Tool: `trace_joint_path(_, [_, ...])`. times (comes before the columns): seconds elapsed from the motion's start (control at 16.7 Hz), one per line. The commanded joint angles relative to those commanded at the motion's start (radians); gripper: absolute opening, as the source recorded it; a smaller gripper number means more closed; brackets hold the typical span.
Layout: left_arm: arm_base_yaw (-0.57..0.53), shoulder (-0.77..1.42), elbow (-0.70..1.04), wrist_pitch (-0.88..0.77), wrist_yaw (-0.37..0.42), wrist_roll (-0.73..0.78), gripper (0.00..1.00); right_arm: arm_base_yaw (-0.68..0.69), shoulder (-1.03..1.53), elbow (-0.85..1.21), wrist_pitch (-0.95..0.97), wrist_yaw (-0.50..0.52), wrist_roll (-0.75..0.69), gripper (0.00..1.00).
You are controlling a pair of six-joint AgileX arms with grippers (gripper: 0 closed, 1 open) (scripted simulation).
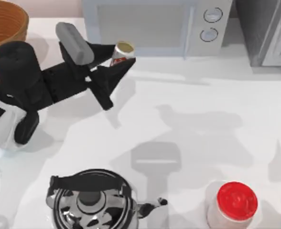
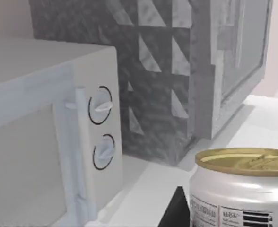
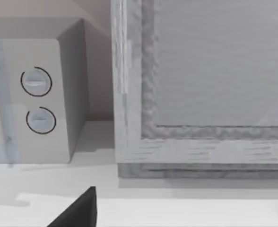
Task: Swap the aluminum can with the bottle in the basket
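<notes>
My left gripper (image 1: 117, 67) sits at the back of the counter, left of centre, just in front of the microwave (image 1: 150, 24), and its 2 dark fingers stand on either side of the aluminum can (image 1: 123, 52). The can is upright, its long axis vertical, its gold top facing up, right at my fingertips; in the left wrist view it looms close (image 2: 243, 189), with 1 dark finger (image 2: 177, 210) beside its wall. I cannot tell whether the fingers already press on it or only bracket it. The basket (image 1: 4, 28) lies at the back left corner, behind my left arm, so I judge the can must travel leftward along the back edge. My right gripper (image 3: 77, 210) is parked facing the microwave and the grey cabinet (image 3: 200, 94).
</notes>
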Motion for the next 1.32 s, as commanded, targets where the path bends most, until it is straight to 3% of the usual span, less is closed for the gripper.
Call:
trace_joint_path(1.02, [-0.084,0.542,0.258,0.262,0.376,-0.01,0.0,0.0,0.0,0.0,0.0,0.0,0.0,1.0])
trace_joint_path(1.32, [-0.093,0.603,0.306,0.271,0.439,-0.015,0.0,0.0,0.0,0.0,0.0,0.0,0.0,1.0])
